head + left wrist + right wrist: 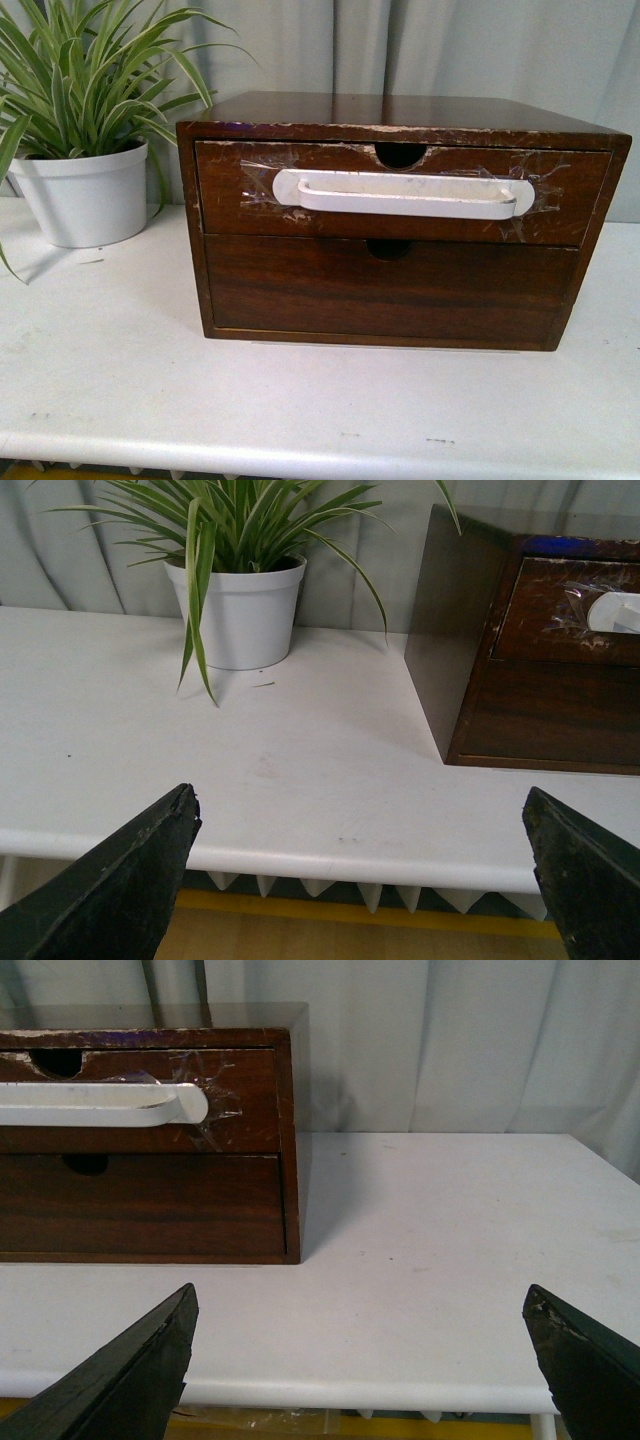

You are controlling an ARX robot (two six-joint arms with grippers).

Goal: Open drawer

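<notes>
One box-shaped cabinet of dark brown polished wood, set on one white-topped table, right of centre in the front view. Two drawer fronts, stacked. Upper: one dark brown wooden drawer, shut, front level with the cabinet frame, bearing one long white handle laid horizontally across it and fixed at both ends with clear tape (crinkled, catching the light); one half-round notch cut in its top rim, directly above the handle's middle. Lower: one plain dark brown drawer front, also shut, with one small dark notch at its top edge. Contents of both drawers hidden. One round white pot, on the table left of the cabinet and apart from it, holding one plant of long green-and-cream striped leaves, several arching out past the pot's rim. One grey pleated curtain behind everything. Two grippers, one per wrist view. Left gripper: released, black fingers spread wide with nothing between them, held off the table's front edge, facing the pot and the cabinet's left side. Right gripper: likewise released, black fingers wide apart and empty, off the table's front edge, facing the cabinet's right corner and the handle's right end, well apart from the drawer.
</notes>
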